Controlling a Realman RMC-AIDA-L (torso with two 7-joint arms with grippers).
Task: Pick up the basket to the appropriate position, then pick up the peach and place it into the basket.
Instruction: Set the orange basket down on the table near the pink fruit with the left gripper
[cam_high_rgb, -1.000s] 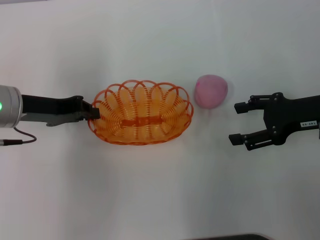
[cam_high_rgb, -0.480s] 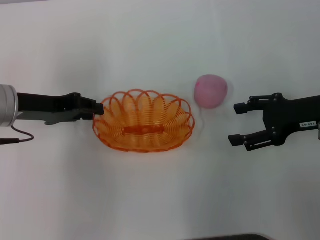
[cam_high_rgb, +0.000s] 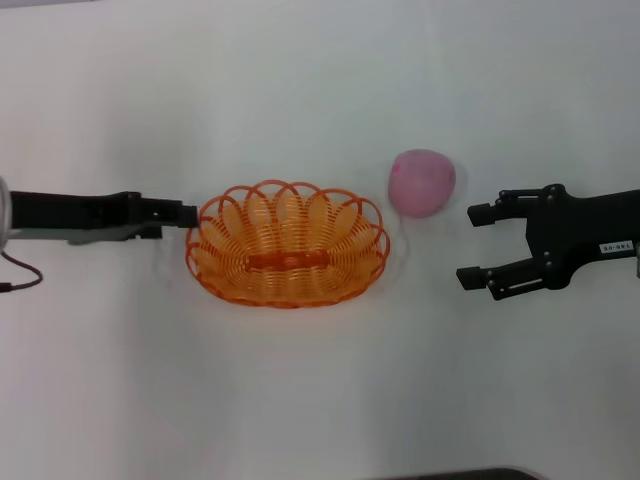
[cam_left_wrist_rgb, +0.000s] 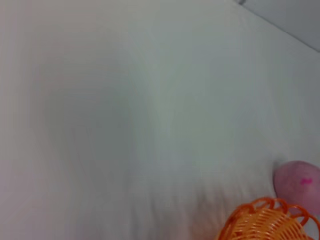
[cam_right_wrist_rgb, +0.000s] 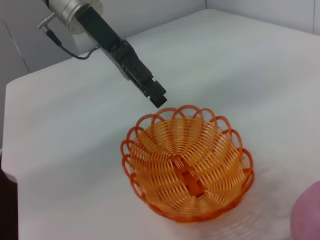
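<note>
The orange basket (cam_high_rgb: 288, 243) sits on the white table, left of centre. It also shows in the left wrist view (cam_left_wrist_rgb: 265, 222) and the right wrist view (cam_right_wrist_rgb: 187, 165). The pink peach (cam_high_rgb: 422, 182) lies just off the basket's far right rim and shows in both wrist views (cam_left_wrist_rgb: 299, 182) (cam_right_wrist_rgb: 307, 217). My left gripper (cam_high_rgb: 192, 213) is open, empty and just clear of the basket's left rim; it also shows in the right wrist view (cam_right_wrist_rgb: 160, 101). My right gripper (cam_high_rgb: 468, 246) is open and empty, right of the peach and slightly nearer me.
The white table (cam_high_rgb: 320, 380) carries nothing else. Its corner and edge show in the right wrist view (cam_right_wrist_rgb: 6, 125). A dark strip (cam_high_rgb: 450, 473) lies along the table's near edge.
My left gripper has let go of the basket's left rim and drawn back to the left. The basket has settled flat on the table. The right arm and the peach have not moved.
</note>
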